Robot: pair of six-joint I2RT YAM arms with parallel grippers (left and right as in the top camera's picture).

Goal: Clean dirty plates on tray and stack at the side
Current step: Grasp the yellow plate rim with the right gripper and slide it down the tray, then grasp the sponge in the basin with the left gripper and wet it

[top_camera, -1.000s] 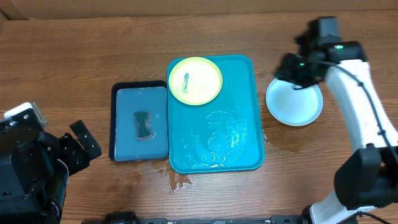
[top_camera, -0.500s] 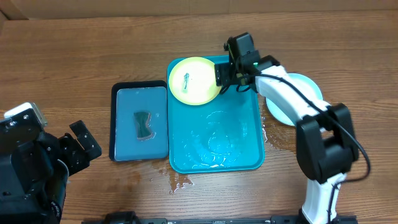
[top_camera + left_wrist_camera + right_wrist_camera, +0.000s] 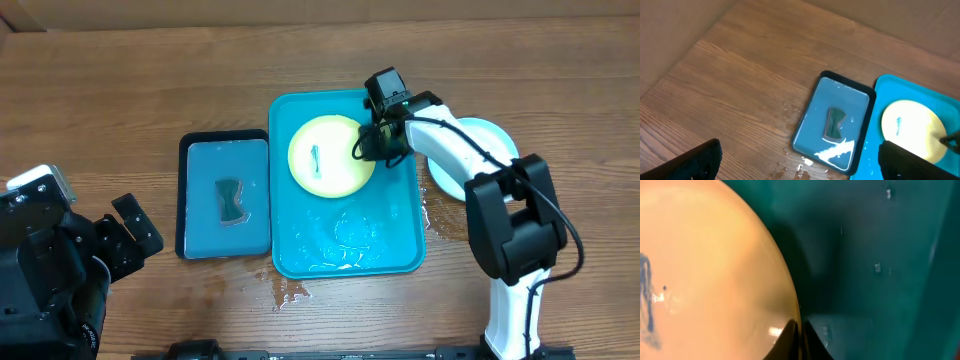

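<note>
A yellow-green rimmed plate (image 3: 331,157) with a dark blue streak lies on the teal tray (image 3: 300,230), in its far half. My right gripper (image 3: 368,143) is shut on the plate's right rim. In the right wrist view the fingers (image 3: 799,335) pinch the rim of the plate (image 3: 705,270) above the tray (image 3: 880,255). A light-blue rimmed plate (image 3: 497,142) sits on the table right of the tray, partly under my right arm. A second yellow-green plate is not visible. My left gripper (image 3: 125,240) is open and empty at the near left.
A smaller black-rimmed blue tray (image 3: 205,170) holding a dark sponge (image 3: 231,200) stands left of the teal tray. It also shows in the left wrist view (image 3: 815,130). Water lies spilled on the table by the teal tray's near edge (image 3: 290,292).
My right gripper moved left from the light-blue plate to the yellow-green plate, closed on its rim, and dragged it from the tray's far left corner toward the tray's middle.
</note>
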